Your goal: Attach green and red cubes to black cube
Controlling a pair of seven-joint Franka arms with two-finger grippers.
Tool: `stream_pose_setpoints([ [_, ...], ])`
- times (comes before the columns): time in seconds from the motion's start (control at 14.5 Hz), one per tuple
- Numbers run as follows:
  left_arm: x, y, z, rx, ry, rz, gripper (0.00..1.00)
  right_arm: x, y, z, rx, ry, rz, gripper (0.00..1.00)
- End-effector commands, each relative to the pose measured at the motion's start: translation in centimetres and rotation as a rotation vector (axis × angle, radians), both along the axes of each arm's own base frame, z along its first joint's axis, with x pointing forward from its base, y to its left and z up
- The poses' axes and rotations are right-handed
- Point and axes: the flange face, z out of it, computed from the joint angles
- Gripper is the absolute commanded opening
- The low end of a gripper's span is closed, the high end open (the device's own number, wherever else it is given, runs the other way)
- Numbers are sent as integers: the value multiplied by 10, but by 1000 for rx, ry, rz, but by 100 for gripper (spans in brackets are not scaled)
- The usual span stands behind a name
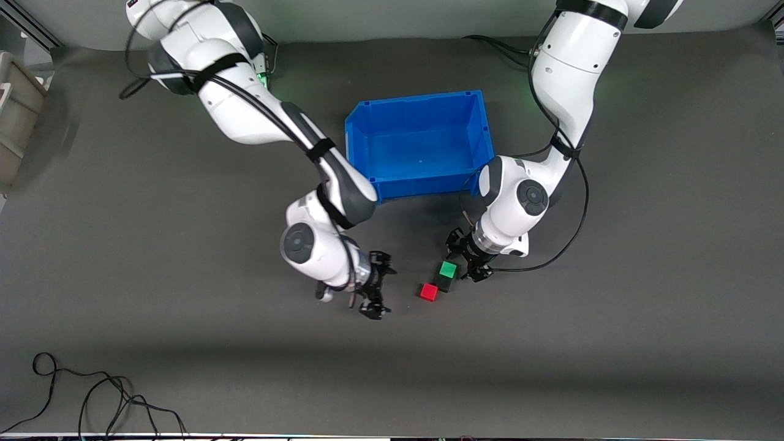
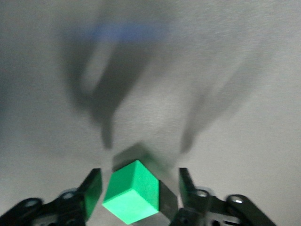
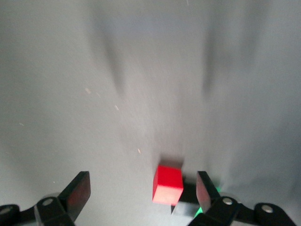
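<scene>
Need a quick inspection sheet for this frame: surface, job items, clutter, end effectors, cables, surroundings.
Surface: dark grey table mat.
Job's things: green cube sits beside the black cube; red cube lies on the mat beside the black cube, toward the right arm's end; whether they touch is unclear.
Clutter: blue bin, farther from the front camera than the cubes; nothing seen inside.
End effectors: left end effector open, fingers either side of the green cube; right end effector open, low over the mat by the red cube.
Cables: black cable loops on the mat at the near edge; arm cabling strapped along both arms.
Surroundings: grey container at the right arm's end.
</scene>
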Motion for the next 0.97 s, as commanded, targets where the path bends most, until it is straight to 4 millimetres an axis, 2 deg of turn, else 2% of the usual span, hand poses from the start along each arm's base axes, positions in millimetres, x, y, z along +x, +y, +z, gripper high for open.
stream_pose_setpoints([
  [0.0, 18, 25, 36, 75, 1, -75, 100, 0, -67, 29, -34, 52, 161, 100],
  [0.14, 35, 56, 61, 144, 26, -189, 100, 9, -115, 48, -35, 90, 288, 100],
  [0.35, 44, 108, 93, 158, 30, -459, 100, 13, -188, 80, -80, 127, 515, 100],
  [0.48, 48, 158, 115, 147, 29, -646, 100, 12, -238, 104, -148, 127, 647, 100],
  [0.62, 49, 210, 142, 157, 4, -818, 100, 6, -276, 136, -179, 74, 778, 100],
  [0.69, 48, 235, 156, 176, -5, -903, 100, 3, -297, 158, -192, 38, 801, 100],
  [0.83, 43, 270, 181, 199, -29, -1081, 100, -9, -330, 195, -205, -12, 874, 100],
  [0.9, 40, 279, 193, 198, -54, -1163, 100, -15, -342, 212, -206, -46, 918, 100],
])
